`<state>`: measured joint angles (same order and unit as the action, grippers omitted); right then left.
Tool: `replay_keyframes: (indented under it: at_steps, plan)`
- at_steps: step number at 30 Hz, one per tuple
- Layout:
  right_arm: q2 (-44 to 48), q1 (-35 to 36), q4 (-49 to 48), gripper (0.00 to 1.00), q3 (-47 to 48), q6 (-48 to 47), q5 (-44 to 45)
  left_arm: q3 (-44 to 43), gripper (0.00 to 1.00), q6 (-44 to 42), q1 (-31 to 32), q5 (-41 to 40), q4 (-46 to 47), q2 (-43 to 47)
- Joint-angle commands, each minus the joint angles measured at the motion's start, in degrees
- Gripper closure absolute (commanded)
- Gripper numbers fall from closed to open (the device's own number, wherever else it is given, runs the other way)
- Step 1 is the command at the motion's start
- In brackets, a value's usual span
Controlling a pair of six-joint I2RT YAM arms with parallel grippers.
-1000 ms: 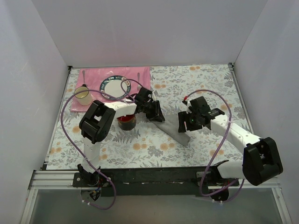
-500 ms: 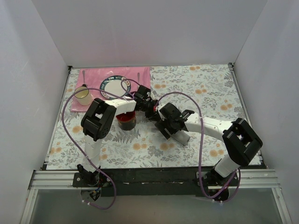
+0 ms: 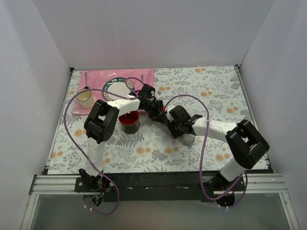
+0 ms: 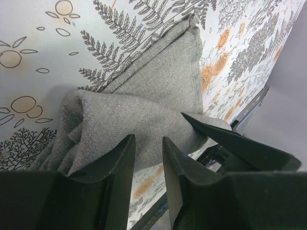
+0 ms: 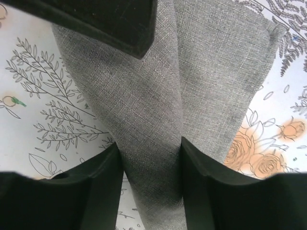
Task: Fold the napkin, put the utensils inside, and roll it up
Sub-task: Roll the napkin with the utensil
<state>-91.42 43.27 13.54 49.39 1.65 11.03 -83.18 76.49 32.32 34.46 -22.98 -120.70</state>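
Two grippers on the napkin (image 5: 211, 72), bunched mid-table (image 3: 216, 86) | left gripper (image 4: 147, 143) open at its far-left end | right gripper (image 5: 149, 146) straddled the ridge, we couldn't tell if pinched | step: folding | next, we judged: pull flat, align edges.

Table (image 3: 211, 86): flat top under a white cover printed with grey ferns and orange flowers.
Lying directly on it:
- placemat (image 3: 96, 76), pink, rectangular, at the far left corner;
- napkin (image 4: 153, 91), mid-grey cloth, folded and bunched, near the centre;
- cup (image 3: 129, 123), dark red, round, just left of the napkin.
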Motion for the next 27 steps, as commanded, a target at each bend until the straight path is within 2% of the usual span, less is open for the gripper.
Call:
replay_keyframes:
  at_steps: [1,3,5,6,7,8,12,19,22,24,27]
  plan:
    - [0.3,-2.3,-3.2,0.51,-3.6,3.2,-7.2,-5.2,0.69,-2.6,-0.8,-1.5,-4.2,-0.1]
    - [1.0,-3.7,-4.2,0.55,-4.6,4.5,-10.7,-7.5,0.67,-2.7,-0.7,-3.9,-6.1,0.2]
    - [1.2,-6.0,-5.4,0.58,-6.3,6.9,-16.1,-10.7,0.6,-2.8,-0.8,-7.0,-7.2,1.8]
    - [1.2,-6.8,-6.4,0.6,-6.9,7.8,-19.8,-11.6,0.56,-2.8,-0.8,-9.6,-7.9,2.6]
    - [1.2,-7.5,-6.9,0.61,-8.1,9.1,-21.2,-12.9,0.48,-2.8,-0.8,-10.9,-8.1,4.3]
    - [0.8,-8.8,-7.2,0.63,-8.5,10.8,-22.8,-13.2,0.45,-2.7,-0.8,-11.8,-8.2,5.2]
    - [-0.3,-11.8,-10.5,0.63,-10.8,15.9,-32.3,-13.2,0.44,-2.0,-0.8,-13.7,-8.9,9.0]
    - [-5.2,-16.9,-17.2,0.65,-12.2,22.5,-45.1,-2.0,0.44,0.5,2.0,-11.0,-7.7,16.0]
    - [-7.5,-19.1,-19.7,0.66,-13.2,23.8,-48.6,3.4,0.41,3.6,4.2,-15.0,-8.0,18.7]
    - [-8.0,-19.6,-21.0,0.66,-13.8,24.2,-49.5,6.9,0.39,8.6,4.9,-17.9,-8.5,19.9]
    - [-7.8,-19.8,-21.5,0.66,-14.1,24.4,-49.7,8.3,0.37,12.9,5.7,-20.2,-9.4,19.5]
